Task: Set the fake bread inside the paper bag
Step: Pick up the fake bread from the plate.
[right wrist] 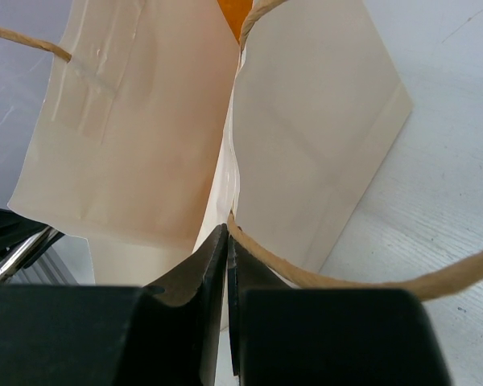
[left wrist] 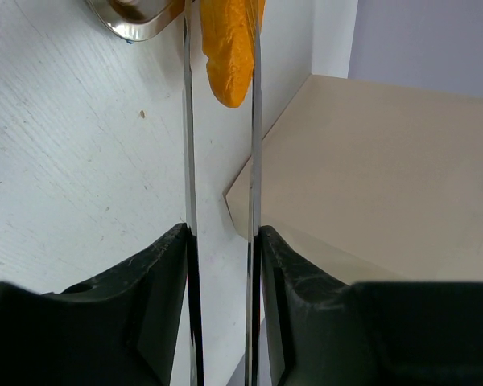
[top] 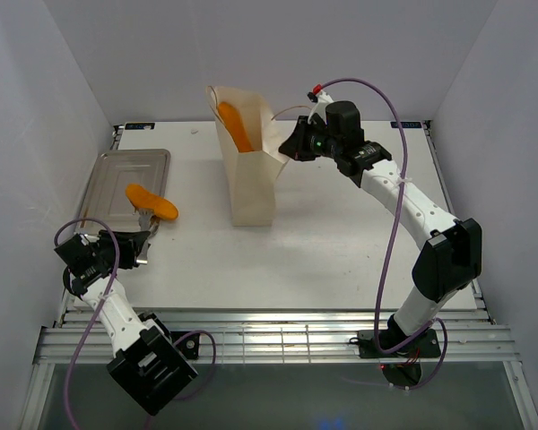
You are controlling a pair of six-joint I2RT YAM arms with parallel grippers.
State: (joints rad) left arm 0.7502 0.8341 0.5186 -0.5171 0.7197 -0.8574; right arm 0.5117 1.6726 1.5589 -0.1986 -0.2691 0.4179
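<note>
Though unclear overhead, right hand [right wrist: 227,235] pinches paper bag [right wrist: 145,145].

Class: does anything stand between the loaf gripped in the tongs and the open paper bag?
Nothing visible does. Only table surface lies between the loaf, pinched in the tongs held by the left gripper, and the paper bag, whose rim the right gripper pinches open.

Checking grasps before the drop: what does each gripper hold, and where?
Left gripper: the tongs, by the middle of their arms; their tips pinch an orange loaf. Right gripper: the paper bag, by its upper edge near a cord handle.
</note>
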